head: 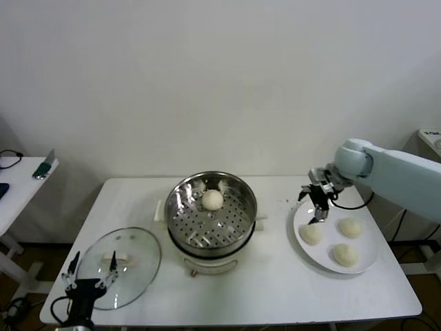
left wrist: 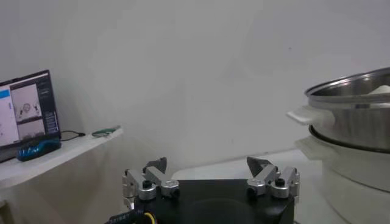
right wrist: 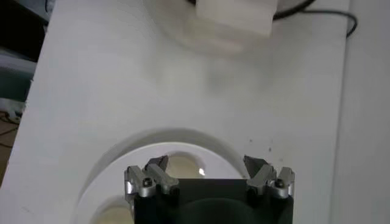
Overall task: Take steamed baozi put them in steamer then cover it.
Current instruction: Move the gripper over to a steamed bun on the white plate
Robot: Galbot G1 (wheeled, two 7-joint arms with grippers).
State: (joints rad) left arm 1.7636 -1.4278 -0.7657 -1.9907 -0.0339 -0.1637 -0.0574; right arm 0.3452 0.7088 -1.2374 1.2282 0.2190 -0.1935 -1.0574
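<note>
The steamer, a shiny perforated basket on a white pot base, stands mid-table with one steamed baozi inside. Three more baozi lie on a white plate to its right. My right gripper hangs open just above the plate's near-left baozi, holding nothing; in the right wrist view its open fingers frame the plate. My left gripper rests open and empty at the front left, over the glass lid. From the left wrist view the left gripper faces the back wall, with the steamer off to the right.
A round glass lid lies flat at the table's front left. The white table ends close behind the plate's right side. A side table with a laptop stands to the left. A cable runs behind the plate.
</note>
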